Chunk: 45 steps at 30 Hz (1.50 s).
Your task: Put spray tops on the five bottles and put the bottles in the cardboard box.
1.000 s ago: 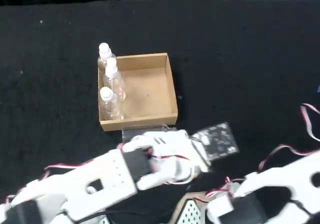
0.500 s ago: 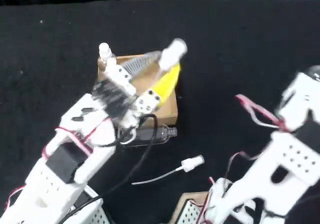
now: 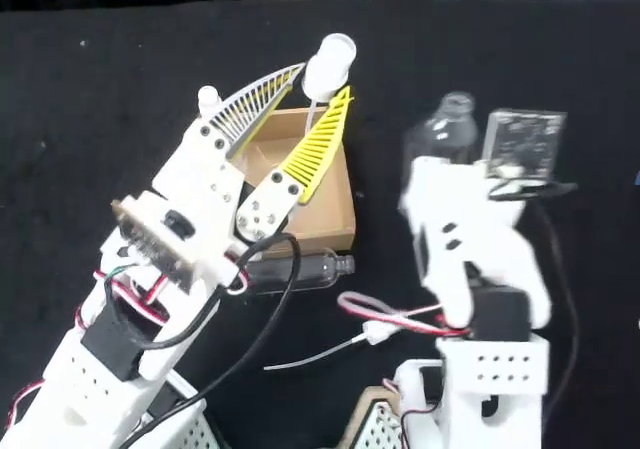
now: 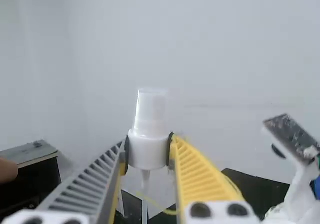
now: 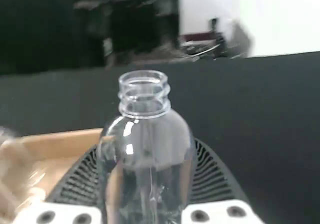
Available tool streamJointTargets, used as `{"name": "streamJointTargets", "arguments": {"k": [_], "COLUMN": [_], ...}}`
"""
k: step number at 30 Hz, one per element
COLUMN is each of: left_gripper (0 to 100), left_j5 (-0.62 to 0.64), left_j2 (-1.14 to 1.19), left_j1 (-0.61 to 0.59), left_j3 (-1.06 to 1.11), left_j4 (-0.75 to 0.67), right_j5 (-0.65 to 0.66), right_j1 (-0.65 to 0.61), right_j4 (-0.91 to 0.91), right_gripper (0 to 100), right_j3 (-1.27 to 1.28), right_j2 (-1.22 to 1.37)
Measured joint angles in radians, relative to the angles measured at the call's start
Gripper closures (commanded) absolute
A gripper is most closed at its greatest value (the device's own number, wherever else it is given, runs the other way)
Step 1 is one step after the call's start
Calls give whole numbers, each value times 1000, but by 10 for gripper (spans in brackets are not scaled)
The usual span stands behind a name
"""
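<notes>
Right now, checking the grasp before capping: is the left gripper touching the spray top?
Touching. The left wrist view shows the left gripper pinching the spray top, both fingers against its collar.

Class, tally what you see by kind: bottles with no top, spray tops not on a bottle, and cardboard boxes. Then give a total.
Bottles with no top: 2 (held bottle, lying bottle)
Spray tops off bottles: 2 (held spray top, loose spray top)
Cardboard boxes: 1 (cardboard box)
Total: 5
</notes>
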Motion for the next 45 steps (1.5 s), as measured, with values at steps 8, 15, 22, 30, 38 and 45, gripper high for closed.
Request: {"name": "streamJointTargets", "arguments": {"k": [8,15,22,30,38,45], "left_gripper": [917,917,917,917,917,917], "left_j5": [0,58,233,245,249,249], "left_j2": [-44,-44,-44,77,118,46], "left_j1": [-2,-2,-2,2,2,3], "left_j3": [146,226,226,216,196,196], "left_j4": [-175,-373,-402,-407,-407,-404], "right_j5": [0,0,0,0,0,0], "right_j1": [-147,-275,-301,-304,-304,-304], "right_j4": [-32,-155,-285,-284,-284,-282], "right_gripper": [987,987,987,987,987,987], "right_j3": [146,281,420,456,468,494], "right_j2": [-104,-180,-310,-423,-425,-428]}}
